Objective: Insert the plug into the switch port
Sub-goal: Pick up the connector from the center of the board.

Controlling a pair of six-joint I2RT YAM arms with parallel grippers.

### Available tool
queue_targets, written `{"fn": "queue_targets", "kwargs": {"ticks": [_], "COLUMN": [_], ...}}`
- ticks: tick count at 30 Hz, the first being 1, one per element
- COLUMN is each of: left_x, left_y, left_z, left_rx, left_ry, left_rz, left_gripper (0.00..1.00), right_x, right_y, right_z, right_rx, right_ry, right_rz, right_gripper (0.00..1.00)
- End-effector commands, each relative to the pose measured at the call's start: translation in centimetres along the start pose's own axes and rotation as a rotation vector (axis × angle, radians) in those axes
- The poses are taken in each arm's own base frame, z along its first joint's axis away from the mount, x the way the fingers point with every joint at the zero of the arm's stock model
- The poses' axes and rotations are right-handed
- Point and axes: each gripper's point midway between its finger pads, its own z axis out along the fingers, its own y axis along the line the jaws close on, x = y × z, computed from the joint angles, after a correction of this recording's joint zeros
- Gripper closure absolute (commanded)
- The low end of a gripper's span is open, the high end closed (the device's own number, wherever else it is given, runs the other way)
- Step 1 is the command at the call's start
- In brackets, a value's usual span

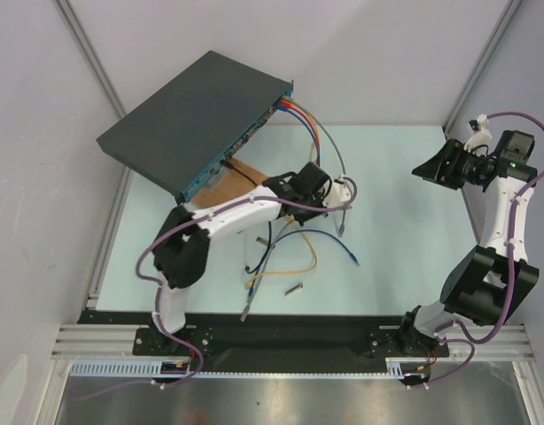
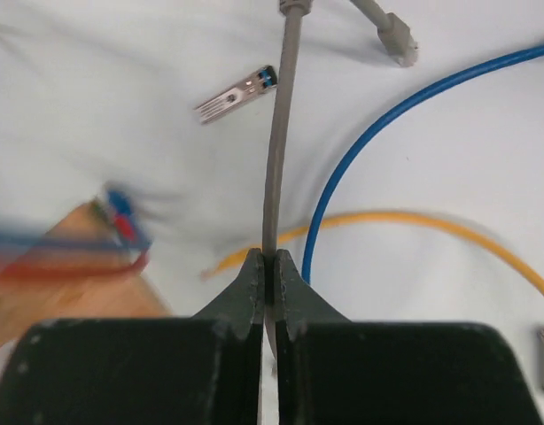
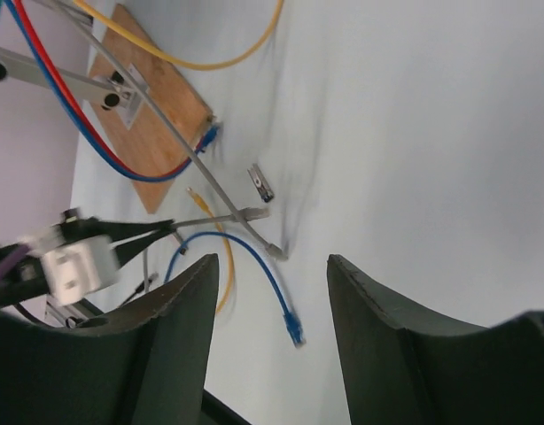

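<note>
1. Plainly early: the left gripper (image 2: 265,264) is clenched on the grey cable (image 2: 276,150), low over the tabletop (image 2: 414,283).
2. The right gripper (image 3: 268,266) hangs released, holding nothing.
3. The switch (image 1: 188,115) sits tilted, far left, well apart from the right gripper only.
4. Left to do, I judge: carrying the plug to a port and inserting it.

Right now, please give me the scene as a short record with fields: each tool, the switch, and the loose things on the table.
left tool: shut on the grey cable
right tool: open, holding nothing, above the table's right side
switch: blue port face toward the arms; plugged cables at its right end
loose on table: blue cable, yellow cable, small metal module
under switch: wooden board
</note>
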Motion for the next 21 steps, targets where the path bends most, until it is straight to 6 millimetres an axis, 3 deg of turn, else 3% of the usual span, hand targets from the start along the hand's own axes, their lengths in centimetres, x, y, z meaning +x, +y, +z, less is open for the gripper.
{"fn": "queue_targets", "kwargs": {"ticks": [1,7,10,13,15,16,18,21], "left_x": [-0.6,1.8,1.5,-0.8,-2.7,-3.8,-5.3,-7.7], "left_y": [0.9,0.5,0.3,-0.6,-1.3,-1.1,-1.0,0.9], "left_z": [-7.8,-13.6,-16.0,-17.5,-19.9,-20.4,-22.2,-24.4], "left_rx": [-0.028,-0.047,-0.053,0.001,0.046,0.047,0.102,0.105], "left_ry": [-0.029,-0.029,-0.074,-0.252,-0.383,-0.449,-0.552,-0.711], "left_rz": [-0.012,-0.088,-0.140,-0.179,-0.184,-0.191,-0.247,-0.335], "left_gripper": [1.00,0.99,0.99,1.00,1.00,1.00,1.00,1.00], "right_x": [-3.5,-5.2,-5.8,-5.2,-4.5,-4.0,-3.4,-3.9], "right_y": [3.8,7.8,10.2,13.5,15.0,16.6,17.7,19.3], "right_z": [-1.1,-1.3,-1.2,-0.4,0.0,-0.1,-0.1,-1.2], "right_rx": [-0.081,-0.154,-0.229,-0.332,-0.380,-0.419,-0.458,-0.481], "right_ry": [-0.111,-0.192,-0.207,-0.178,-0.158,-0.152,-0.147,-0.192], "right_rz": [-0.071,-0.142,-0.152,-0.180,-0.202,-0.236,-0.258,-0.322], "right_gripper": [0.43,0.43,0.44,0.45,0.44,0.44,0.44,0.43]}}
